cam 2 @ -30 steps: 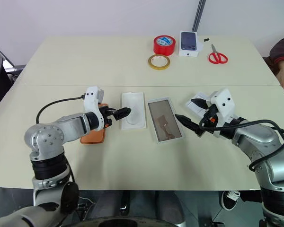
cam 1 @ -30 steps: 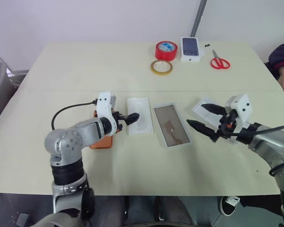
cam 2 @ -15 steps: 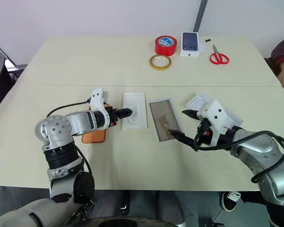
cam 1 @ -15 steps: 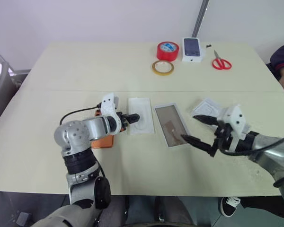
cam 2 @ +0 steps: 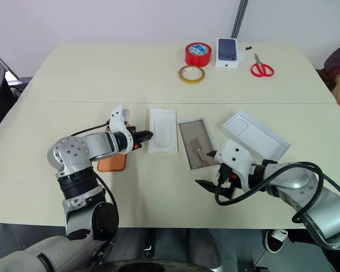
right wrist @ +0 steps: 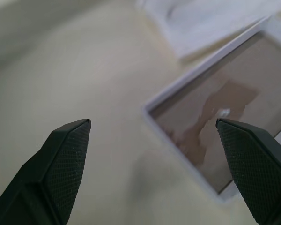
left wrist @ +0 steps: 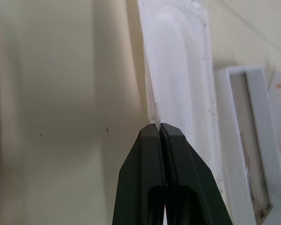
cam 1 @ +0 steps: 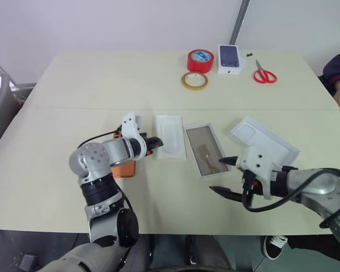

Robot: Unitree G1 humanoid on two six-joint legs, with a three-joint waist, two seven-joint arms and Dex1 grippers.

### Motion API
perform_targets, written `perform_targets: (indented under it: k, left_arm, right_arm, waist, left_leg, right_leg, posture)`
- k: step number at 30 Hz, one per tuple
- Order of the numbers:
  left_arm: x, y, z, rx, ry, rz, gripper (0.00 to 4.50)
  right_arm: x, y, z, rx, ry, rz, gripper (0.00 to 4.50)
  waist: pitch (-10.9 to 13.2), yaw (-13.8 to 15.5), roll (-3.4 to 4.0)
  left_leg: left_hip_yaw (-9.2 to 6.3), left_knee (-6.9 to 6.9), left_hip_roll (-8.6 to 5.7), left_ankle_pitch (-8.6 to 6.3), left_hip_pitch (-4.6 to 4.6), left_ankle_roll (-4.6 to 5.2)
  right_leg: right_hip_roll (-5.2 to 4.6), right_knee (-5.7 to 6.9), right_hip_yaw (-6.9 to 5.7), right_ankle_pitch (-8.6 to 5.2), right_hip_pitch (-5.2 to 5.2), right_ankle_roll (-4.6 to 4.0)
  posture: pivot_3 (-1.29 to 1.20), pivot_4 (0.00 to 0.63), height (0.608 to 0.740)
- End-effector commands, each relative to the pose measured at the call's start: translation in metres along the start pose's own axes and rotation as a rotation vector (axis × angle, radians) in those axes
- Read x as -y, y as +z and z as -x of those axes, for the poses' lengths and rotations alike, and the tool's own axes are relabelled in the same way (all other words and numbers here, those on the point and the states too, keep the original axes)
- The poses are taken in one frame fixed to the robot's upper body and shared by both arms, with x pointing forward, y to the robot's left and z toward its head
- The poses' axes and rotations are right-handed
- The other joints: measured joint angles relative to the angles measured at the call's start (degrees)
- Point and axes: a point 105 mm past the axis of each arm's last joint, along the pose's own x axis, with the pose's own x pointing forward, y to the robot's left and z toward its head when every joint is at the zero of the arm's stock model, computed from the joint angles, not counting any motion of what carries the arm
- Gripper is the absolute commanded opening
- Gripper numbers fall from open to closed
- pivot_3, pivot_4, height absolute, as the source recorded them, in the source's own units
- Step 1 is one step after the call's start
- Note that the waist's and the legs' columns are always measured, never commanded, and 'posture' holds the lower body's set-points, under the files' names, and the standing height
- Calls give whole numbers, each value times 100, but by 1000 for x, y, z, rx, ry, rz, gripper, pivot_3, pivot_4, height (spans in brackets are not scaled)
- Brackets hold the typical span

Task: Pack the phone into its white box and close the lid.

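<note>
Phone (cam 1: 123,168): copper-orange slab lying flat on the worktop (cam 1: 73,85), mostly hidden under the left forearm, left of the white insert (cam 1: 170,136). Judged rigid, fairly heavy for its size, slick-faced and scratch-prone. It lies flush, so the best hold is likely across the long edges, perhaps after sliding it to get a finger under.

White box (cam 1: 205,150): open tray, brownish floor showing, thin raised rim, just right of the insert. Light cardboard, so it would skid if nudged. The fit looks close, and the phone probably has to go in level.

Lid (cam 1: 264,139): lies right of the tray, angled, partly behind the right arm. Light and easily crushed, so it wants a gentle pinch at the rim.

Left claw (left wrist: 159,127): fingers pressed together, pinched on the thin left edge of the insert, as the left wrist view shows. It is not holding the phone.

Right claw (cam 1: 226,177): spread wide, empty, hovering over bare worktop at the tray's near right corner.

Room: wide bare surface toward the near edge. Red tape roll (cam 1: 199,60), tan tape ring (cam 1: 193,80), small printed phone box (cam 1: 229,59) and red scissors (cam 1: 264,74) sit at the far side, well apart. The insert lies between phone and tray, so the carry must pass over it.
</note>
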Motion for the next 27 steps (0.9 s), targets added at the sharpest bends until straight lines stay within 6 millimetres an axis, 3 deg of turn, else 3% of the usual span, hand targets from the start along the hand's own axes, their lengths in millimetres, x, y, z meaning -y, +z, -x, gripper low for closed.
perform_targets:
  k: [1, 4, 7, 10, 13, 19, 23, 27]
  left_arm:
    - [4, 22, 13, 97, -24, -12, 29]
    - [2, 29, 22, 120, -30, -7, 29]
    - [0, 32, 26, 134, -27, -12, 0]
    - [-1, 35, 30, 154, -28, -13, 0]
    - [-1, 38, 33, 178, -28, 1, 0]
    - [-6, 49, 41, 225, -23, 17, 0]
    - [-9, 61, 49, 255, -30, 21, 0]
    - [-6, 64, 51, 259, -50, 12, 0]
  right_arm:
    - [10, -7, -4, -57, 7, 102, 4500]
    - [21, -19, -10, -114, 22, 173, 4500]
    - [25, -26, -17, -137, 54, 238, 3159]
    - [23, -22, -20, -117, 100, 266, 1420]
    - [21, -17, -23, -99, 120, 284, 32]
    - [3, 0, -33, -56, 177, 380, 32]
    - [-14, 18, -54, -6, 225, 470, 32]
    - [-8, 28, -76, -11, 194, 536, 32]
  waist:
    - [1, -5, -1]
    - [1, -14, -2]
    - [1, -6, -2]
    - [2, 8, -5]
    - [3, 2, -5]
    - [3, -7, -6]
    - [5, -29, -11]
    - [6, -3, -13]
  left_leg:
    - [0, 0, 0, 0, 0, 0]
    - [0, -1, 0, 1, 1, -2]
    - [0, -1, 1, 2, 1, -4]
    - [0, 2, 0, 3, 0, -5]
    - [0, 2, 0, 3, 0, -7]
    - [-1, 2, 2, 3, 0, -9]
    - [-3, 0, 4, 5, 1, -13]
    - [-4, -1, 2, 7, 1, -17]
  right_leg:
    - [0, -1, 0, 0, 0, 0]
    - [0, -1, 0, 0, -1, 0]
    - [0, -1, 0, 0, -1, 1]
    - [-4, -1, -1, 0, 1, 1]
    - [-4, -1, -3, 0, 1, 1]
    - [-4, -1, -4, 0, 0, 1]
    - [-2, 0, -5, 0, -3, 1]
    - [-5, 2, -6, 0, -4, 1]
  posture:
    - [0, 150, 740]
    - [0, 150, 740]
    - [0, 150, 740]
    - [0, 150, 740]
    - [0, 150, 740]
    - [0, 150, 740]
    - [0, 150, 740]
    - [0, 150, 740]
